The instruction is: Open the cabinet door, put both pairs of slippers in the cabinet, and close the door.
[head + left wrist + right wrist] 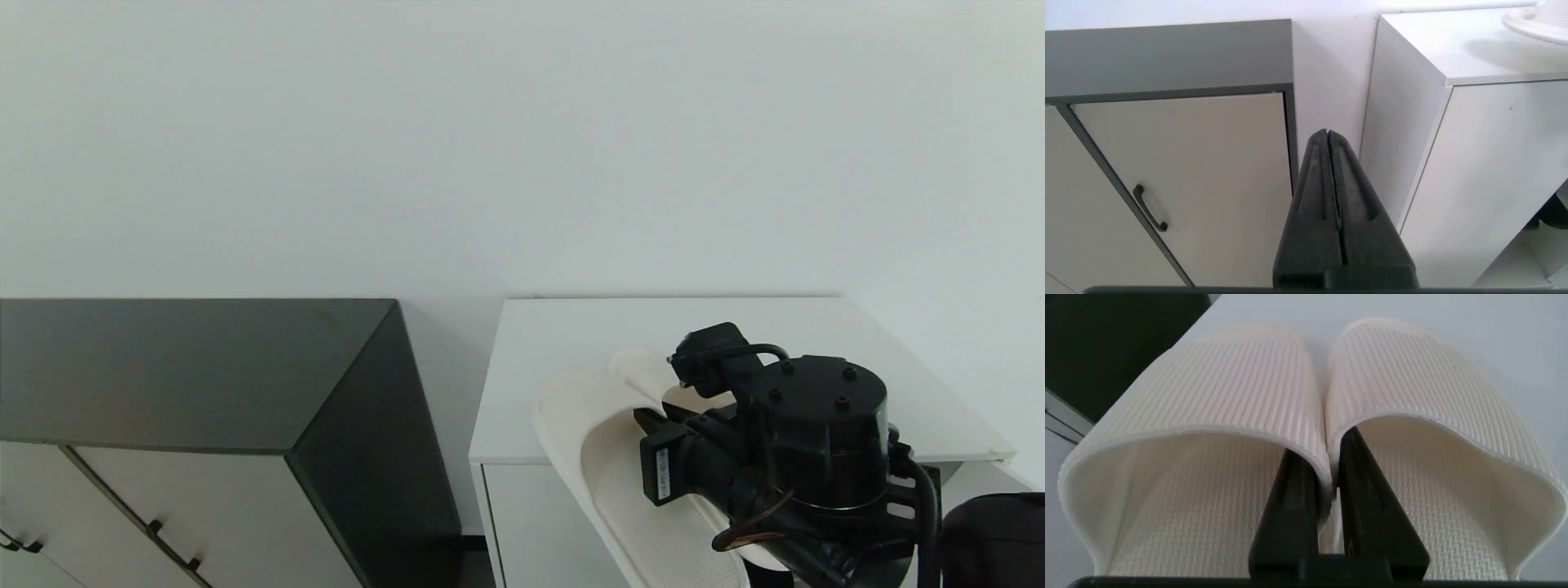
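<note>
A pair of cream ribbed slippers (608, 441) is held tilted over the front edge of the white cabinet (735, 327), toes above its top and heels hanging out in front. My right gripper (1327, 453) has one finger inside each slipper and is shut on their two inner walls, pinching the pair (1249, 400) together. My left gripper (1328, 135) is shut with nothing in it and hangs low in front of the gap between the two cabinets. A slipper edge (1543, 20) hovers above the white cabinet's top.
At the left stands a dark-topped cabinet (188, 367) with shut cream doors and small dark handles (1150, 208). The white cabinet's side (1404, 139) is close beside it. A plain white wall rises behind both.
</note>
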You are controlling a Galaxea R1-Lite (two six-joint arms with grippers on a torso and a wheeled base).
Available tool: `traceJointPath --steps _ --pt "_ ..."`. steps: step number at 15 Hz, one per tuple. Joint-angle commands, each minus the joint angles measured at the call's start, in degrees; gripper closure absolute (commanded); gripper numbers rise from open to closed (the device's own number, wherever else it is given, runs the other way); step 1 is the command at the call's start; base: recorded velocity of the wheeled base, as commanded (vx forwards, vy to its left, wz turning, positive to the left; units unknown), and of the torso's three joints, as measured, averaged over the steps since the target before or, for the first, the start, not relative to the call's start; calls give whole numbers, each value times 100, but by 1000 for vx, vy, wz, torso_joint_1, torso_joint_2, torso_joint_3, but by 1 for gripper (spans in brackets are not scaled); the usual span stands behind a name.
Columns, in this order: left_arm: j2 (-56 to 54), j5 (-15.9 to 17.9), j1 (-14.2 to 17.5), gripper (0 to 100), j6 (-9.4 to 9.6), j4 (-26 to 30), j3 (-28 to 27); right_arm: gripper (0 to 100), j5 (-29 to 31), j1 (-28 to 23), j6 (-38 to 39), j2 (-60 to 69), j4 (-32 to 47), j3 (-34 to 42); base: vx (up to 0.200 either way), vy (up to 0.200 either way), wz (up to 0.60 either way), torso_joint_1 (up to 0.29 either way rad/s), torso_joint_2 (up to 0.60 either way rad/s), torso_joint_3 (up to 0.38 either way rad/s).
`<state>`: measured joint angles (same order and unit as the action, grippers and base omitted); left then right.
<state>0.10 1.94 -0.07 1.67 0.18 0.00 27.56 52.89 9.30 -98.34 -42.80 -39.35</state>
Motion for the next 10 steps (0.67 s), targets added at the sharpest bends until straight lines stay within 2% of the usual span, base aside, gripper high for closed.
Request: traceJointPath --steps 1,10 --pt "8 8 -1 100 0 -1 0 100 3 2 1 -10 -9 33 -200 0 0 7 -2 7" --pt "8 8 7 100 -9 -1 0 100 153 -7 1 -54 -27 15 -200 0 0 2 1 2"
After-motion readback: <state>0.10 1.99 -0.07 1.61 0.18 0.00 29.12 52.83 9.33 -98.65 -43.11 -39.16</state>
